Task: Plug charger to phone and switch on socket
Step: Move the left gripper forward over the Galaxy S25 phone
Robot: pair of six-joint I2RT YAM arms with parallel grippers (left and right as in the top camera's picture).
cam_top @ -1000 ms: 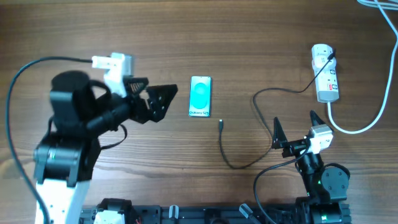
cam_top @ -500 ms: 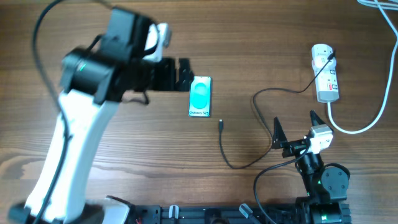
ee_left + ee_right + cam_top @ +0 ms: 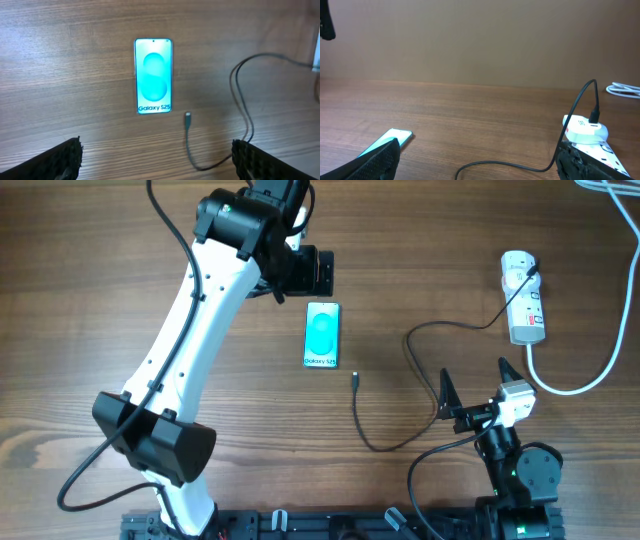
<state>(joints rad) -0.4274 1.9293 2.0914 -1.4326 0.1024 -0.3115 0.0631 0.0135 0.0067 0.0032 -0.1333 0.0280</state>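
Black charger tip (image 3: 355, 379) just beside phone (image 3: 321, 335) | socket (image 3: 523, 298) well apart

The left arm (image 3: 190, 320) is holding stretched far out, the left tool (image 3: 312, 272) hanging face-down, jaws spread wide. The right arm (image 3: 520, 465) is sitting folded low, the right tool (image 3: 474, 385) likewise gaping.

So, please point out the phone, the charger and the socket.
phone (image 3: 153, 75), left wrist view, middle of the screen
charger (image 3: 187, 118), left wrist view, connector tip
socket (image 3: 526, 310), overhead view, middle of its white body
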